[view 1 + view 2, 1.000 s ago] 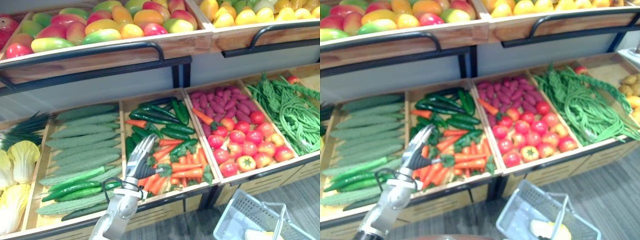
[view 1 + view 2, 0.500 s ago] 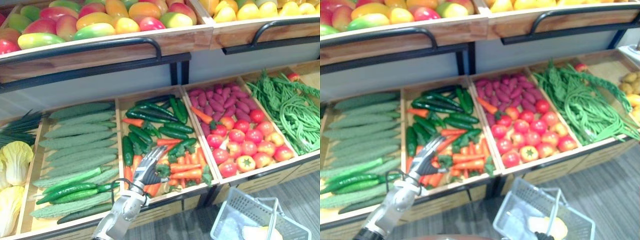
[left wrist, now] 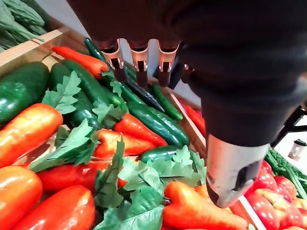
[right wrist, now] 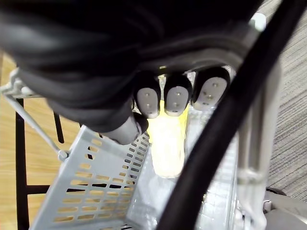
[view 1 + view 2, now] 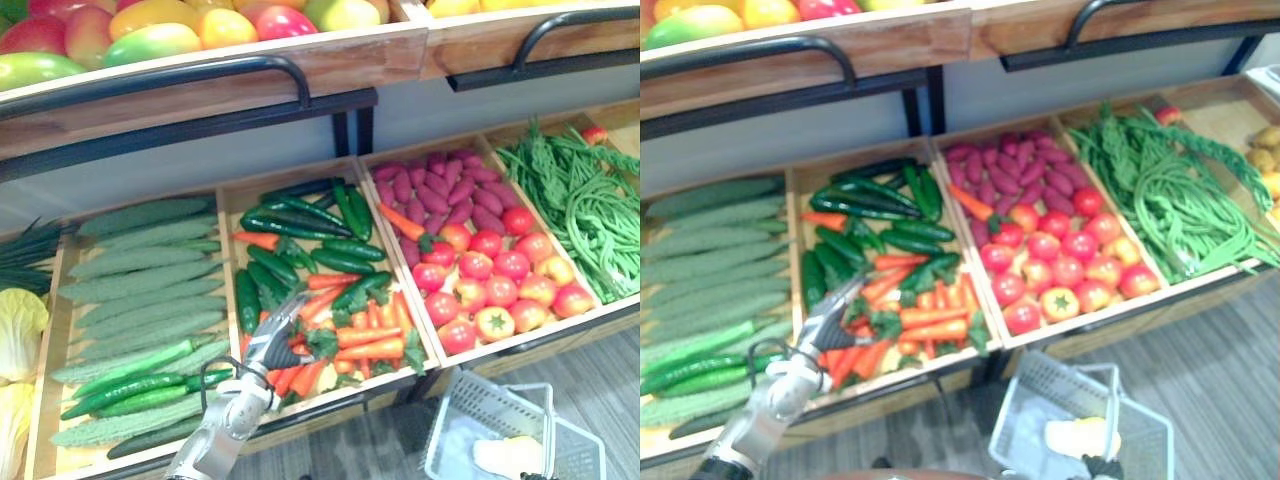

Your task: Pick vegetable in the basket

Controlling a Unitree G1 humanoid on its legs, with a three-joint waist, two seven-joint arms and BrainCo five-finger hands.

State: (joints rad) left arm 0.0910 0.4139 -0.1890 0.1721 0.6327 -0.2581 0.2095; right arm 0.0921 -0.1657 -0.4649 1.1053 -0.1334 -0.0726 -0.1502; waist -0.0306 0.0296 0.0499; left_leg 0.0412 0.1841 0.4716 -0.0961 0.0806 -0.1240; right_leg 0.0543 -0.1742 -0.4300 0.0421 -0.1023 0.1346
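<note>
My left hand (image 5: 268,347) hovers low over the middle crate (image 5: 232,190), above a pile of orange carrots (image 5: 368,346) with green leaves. Its fingers (image 3: 139,61) are straight and the thumb (image 3: 229,178) stands apart, so it is open and holds nothing. Dark green cucumbers and peppers (image 5: 298,222) lie beyond the carrots (image 3: 29,129). A grey plastic basket (image 5: 468,412) hangs at the lower right with a pale yellow vegetable (image 4: 166,143) inside. My right hand (image 4: 174,98) has its fingers curled round the basket's grey handle (image 4: 225,120).
Left of the middle crate lie long bumpy green gourds (image 5: 150,265) and pale cabbages (image 5: 18,325). To the right sit purple sweet potatoes and tomatoes (image 5: 490,275), then green beans (image 5: 585,215). An upper shelf of mangoes (image 5: 150,40) with a black rail overhangs the crates.
The view has shifted down and sideways. My left hand has sunk lower and drawn back toward the front carrots. The basket stays in the right hand.
</note>
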